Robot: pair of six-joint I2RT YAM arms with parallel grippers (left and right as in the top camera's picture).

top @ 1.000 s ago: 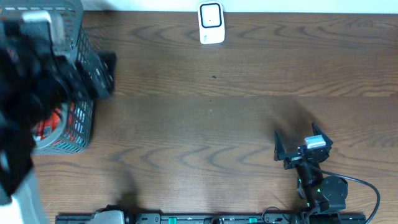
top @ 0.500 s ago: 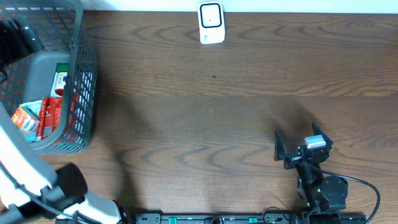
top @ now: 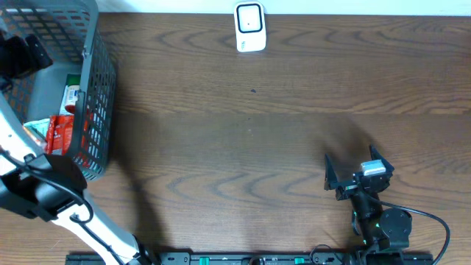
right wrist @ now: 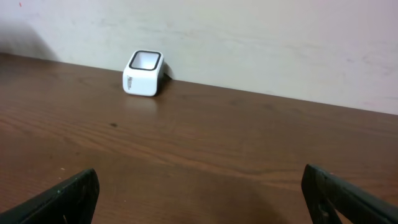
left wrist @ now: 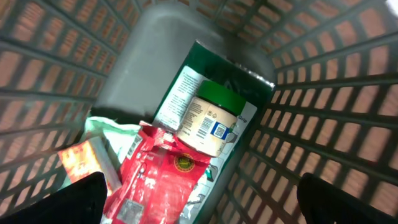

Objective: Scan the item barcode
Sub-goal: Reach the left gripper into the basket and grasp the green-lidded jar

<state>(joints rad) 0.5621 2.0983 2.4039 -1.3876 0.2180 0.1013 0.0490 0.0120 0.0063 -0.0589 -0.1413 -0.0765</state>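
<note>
The items lie in a grey mesh basket [top: 99, 81] at the table's far left. In the left wrist view I look down on a jar with a green lid [left wrist: 213, 122], its white label with a small blue code facing up. It rests on a green-and-white box [left wrist: 186, 84]. A red pouch [left wrist: 165, 180] and an orange packet [left wrist: 81, 162] lie beside it. My left gripper [left wrist: 205, 202] hangs open above them, touching nothing; overhead it [top: 26, 55] is over the basket's left part. The white barcode scanner [top: 250, 28] stands at the far edge. My right gripper [top: 353, 165] rests open and apart at the near right.
The basket's mesh walls [left wrist: 323, 118] close round the items on all sides. The left arm's elbow [top: 44, 188] stands in front of the basket. The right wrist view shows the scanner [right wrist: 144, 73] far ahead before a pale wall [right wrist: 267, 43].
The left arm has swung over the basket and now holds its gripper above the items, its elbow shifted up toward the basket's front. The right arm has not moved.
</note>
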